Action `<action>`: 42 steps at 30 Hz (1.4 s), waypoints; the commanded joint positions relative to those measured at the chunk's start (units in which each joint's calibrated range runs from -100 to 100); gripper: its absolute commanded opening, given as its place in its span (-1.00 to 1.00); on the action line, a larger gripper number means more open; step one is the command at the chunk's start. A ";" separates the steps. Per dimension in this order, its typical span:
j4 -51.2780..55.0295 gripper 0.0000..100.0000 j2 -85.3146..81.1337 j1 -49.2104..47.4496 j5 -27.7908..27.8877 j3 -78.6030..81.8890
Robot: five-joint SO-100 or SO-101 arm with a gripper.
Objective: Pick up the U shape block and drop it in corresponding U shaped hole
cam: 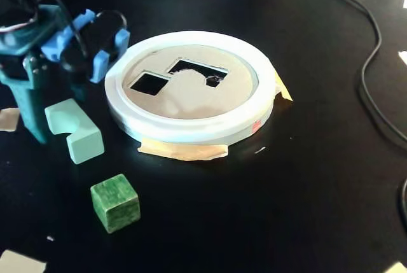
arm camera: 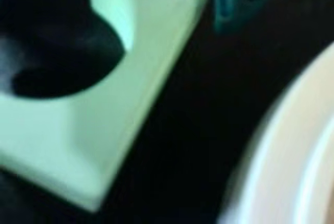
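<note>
From the fixed view I see the pale mint-green U-shaped block [cam: 74, 130] lying flat on the black table [cam: 305, 196], just left of the round white sorter lid [cam: 191, 130], near it but not touching; the notch of the block faces down and to the left in that view. The teal and blue two-finger gripper [cam: 38, 123] stands at the left edge of the picture, right beside the block's left end; one teal finger [cam: 28, 104] reaches down to the table next to the block, but I cannot tell whether the fingers are spread or pressed together, nor whether they touch the block; the arm's blue parts and a dark motor body hide the rest.

The lid has a tan inner disc [cam: 191, 98] with two dark cut-outs; a square hole [cam: 149, 83] on the left and a wider hole [cam: 198, 72] with a rounded bite taken out of its lower edge beside it; both show dark and open. Strips of beige tape [cam: 184, 151] stick out from under the lid's front rim and at its right side. A dark green cube [cam: 116, 202] sits on the table in front of the block, well apart from the lid; a black cable [cam: 369, 63] curves along the right side.

The wrist view is heavily blurred; I make out the block [arm camera: 120, 93] filling the left half with its curved notch dark, a teal piece of the gripper at the top, and the lid's white rim [arm camera: 292, 156] at lower right.
</note>
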 commanded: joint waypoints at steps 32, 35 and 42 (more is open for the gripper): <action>-2.16 -0.36 0.28 2.61 -0.20 -4.06; -2.16 -0.36 1.90 2.61 -0.20 -4.15; -2.16 -0.36 5.57 2.61 -0.20 -5.16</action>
